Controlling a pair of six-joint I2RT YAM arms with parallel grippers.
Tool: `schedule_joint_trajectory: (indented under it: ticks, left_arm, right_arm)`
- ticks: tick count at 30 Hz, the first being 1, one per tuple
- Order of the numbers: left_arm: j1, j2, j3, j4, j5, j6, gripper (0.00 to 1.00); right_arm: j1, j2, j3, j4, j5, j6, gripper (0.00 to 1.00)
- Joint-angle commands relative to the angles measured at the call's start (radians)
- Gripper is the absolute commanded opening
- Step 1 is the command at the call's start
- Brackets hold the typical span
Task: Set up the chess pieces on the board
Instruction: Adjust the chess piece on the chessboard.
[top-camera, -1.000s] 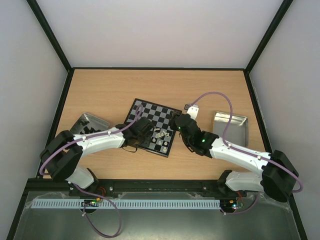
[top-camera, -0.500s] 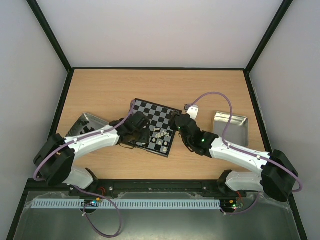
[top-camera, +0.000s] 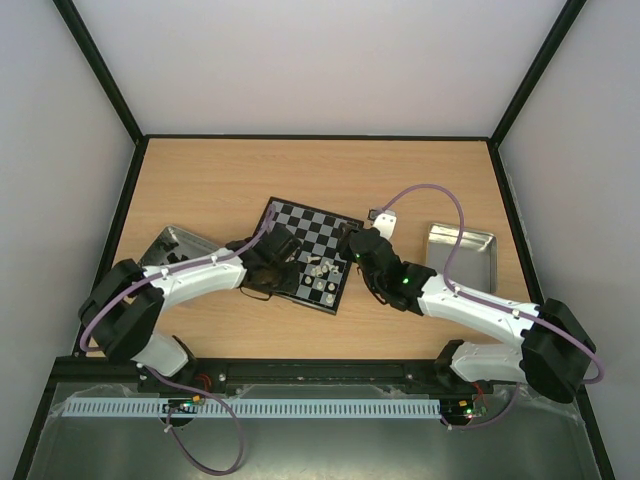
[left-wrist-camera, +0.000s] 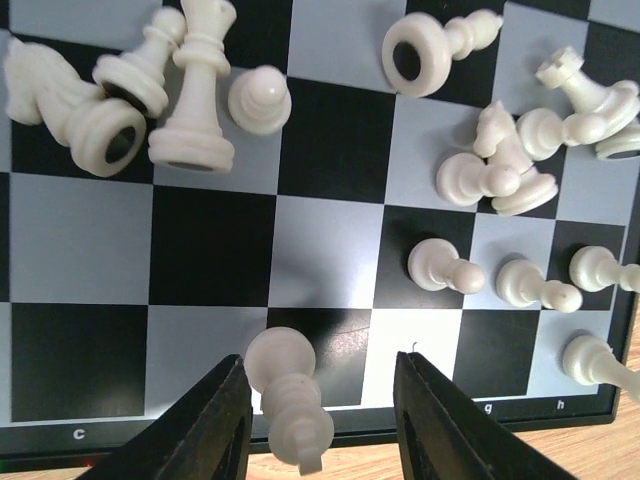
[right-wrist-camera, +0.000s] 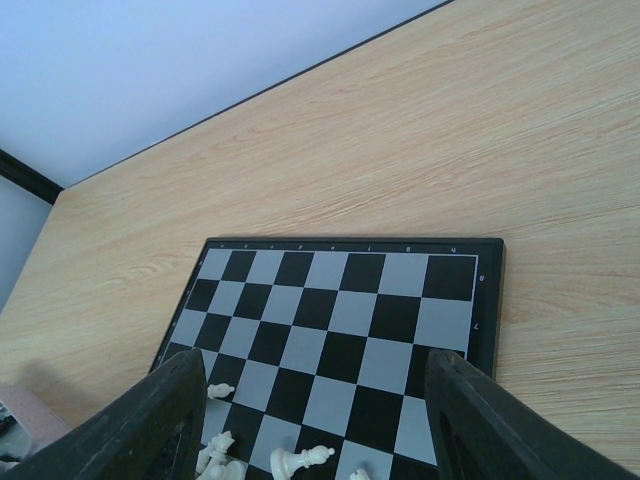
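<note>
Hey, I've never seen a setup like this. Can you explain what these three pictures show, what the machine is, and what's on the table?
This is a robot with two arms, the left arm and the right arm, bolted at the near edge of a wooden table. One picture looks down from above. The other two come from a camera on each wrist, so each shows its own gripper's dark fingers.

On the table lie a small chessboard, a left tray and a right tray. Cream-white chess pieces are scattered on the board, many tipped over.

The left gripper is open around one upright piece at the board's edge, not clamping it. The right gripper is open and empty.
</note>
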Motion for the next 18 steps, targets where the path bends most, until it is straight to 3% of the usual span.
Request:
schedule_joint_trajectory:
  ticks: [1, 11, 18]
  left_arm:
    - [0.005, 0.031, 0.014, -0.011, 0.044, 0.015, 0.4]
    - [0.008, 0.021, 0.008, 0.038, 0.125, 0.03, 0.39]
    - [0.026, -0.013, 0.018, 0.006, 0.082, 0.001, 0.48]
  right_arm:
    - [-0.006, 0.003, -0.005, -0.01, 0.02, 0.015, 0.59]
    - [-0.007, -0.005, -0.011, -0.013, 0.025, 0.015, 0.59]
    - [-0.005, -0.015, -0.013, -0.021, 0.03, 0.019, 0.59]
